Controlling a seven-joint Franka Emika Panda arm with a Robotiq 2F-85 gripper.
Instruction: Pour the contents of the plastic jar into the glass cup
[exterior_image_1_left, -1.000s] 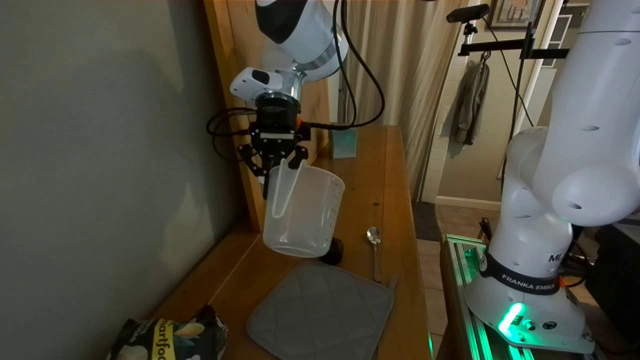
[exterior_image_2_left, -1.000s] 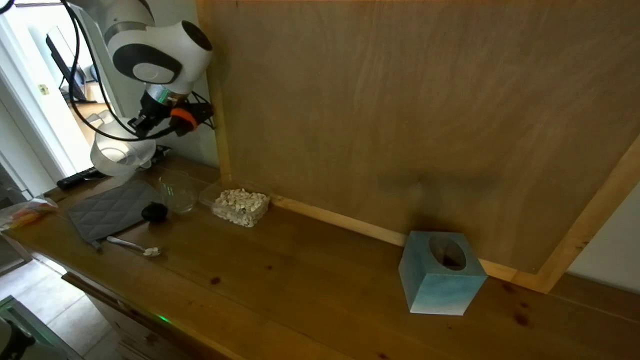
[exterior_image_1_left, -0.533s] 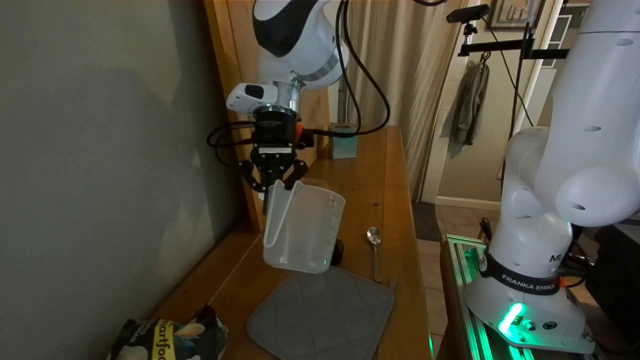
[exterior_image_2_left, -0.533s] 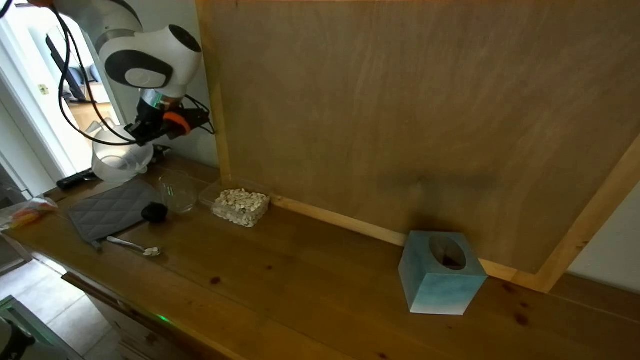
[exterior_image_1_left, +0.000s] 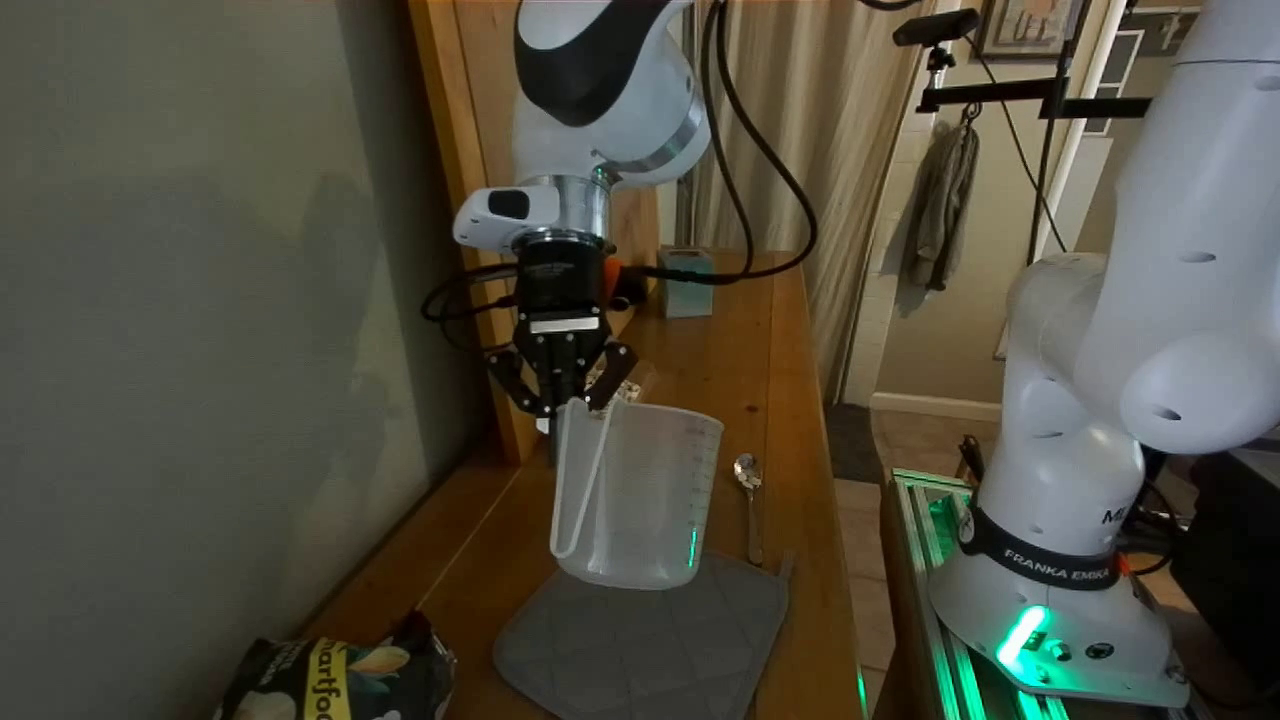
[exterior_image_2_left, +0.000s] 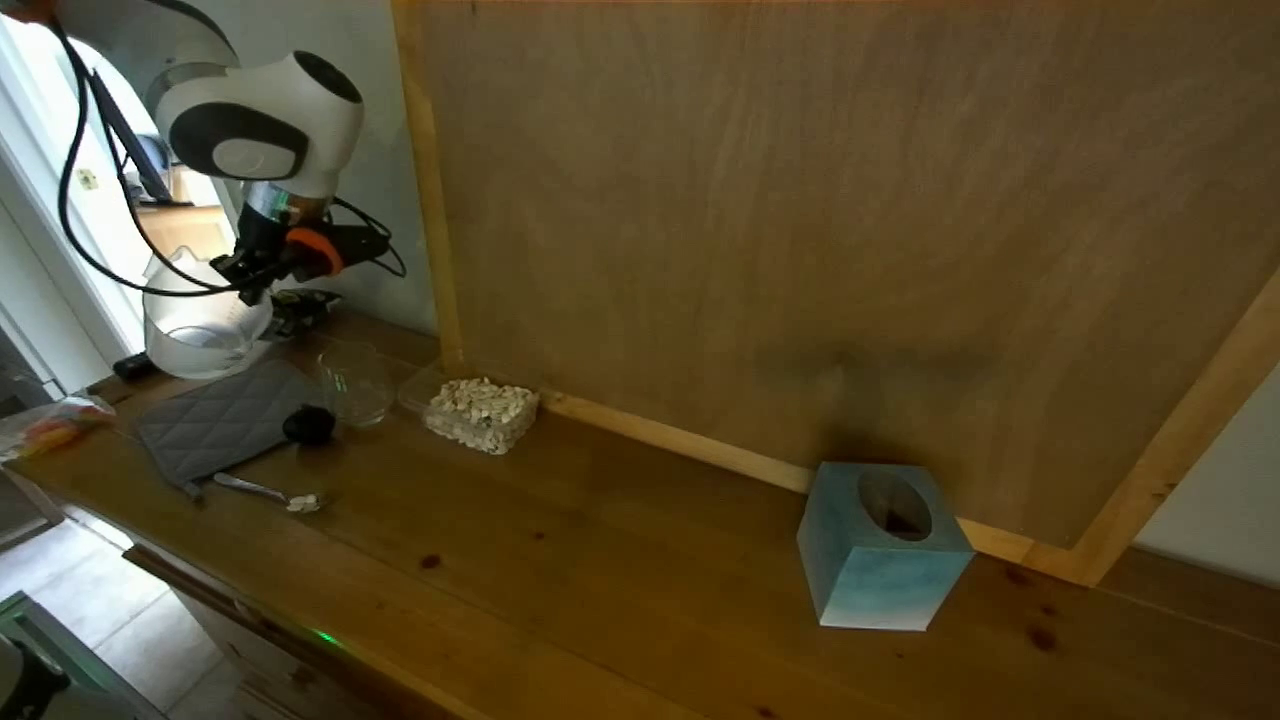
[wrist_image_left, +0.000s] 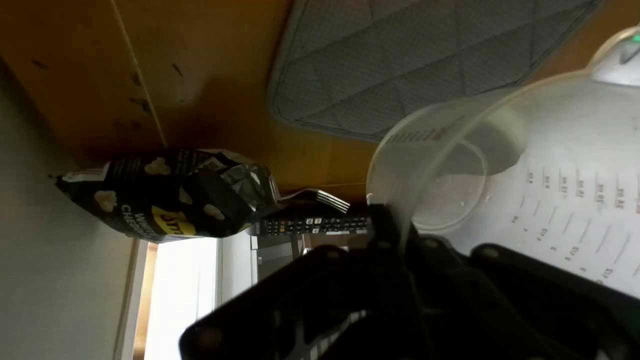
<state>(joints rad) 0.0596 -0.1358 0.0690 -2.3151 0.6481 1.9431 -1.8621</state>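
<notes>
My gripper (exterior_image_1_left: 564, 424) is shut on the rim of the plastic jar (exterior_image_1_left: 635, 500), a translucent jug with a handle and printed scale. One finger is outside its wall, the other inside. Slightly tilted, the jar hangs above the grey quilted pad in an exterior view. Looking into the jar (wrist_image_left: 550, 200) from the wrist, I make out a few tiny flecks at most. The glass cup (exterior_image_2_left: 355, 385) is clear and upright, beside a small dark object (exterior_image_2_left: 310, 425); its contents are hard to tell. From the opposite exterior camera the jar hides that cup.
Oats fill a clear container (exterior_image_2_left: 485, 415) along the wooden panel. A spoon (exterior_image_1_left: 751, 510) lies beside the quilted pad (exterior_image_1_left: 650, 650). A black popcorn bag (wrist_image_left: 170, 200), a fork (wrist_image_left: 332, 201) and a remote (wrist_image_left: 315, 225) are near the wall. A blue tissue box (exterior_image_2_left: 885, 545) stands farther along.
The gripper has carried the jar lower and away from the glass cup, over the quilted pad. The jar has turned more upright. The grip on its rim has held throughout.
</notes>
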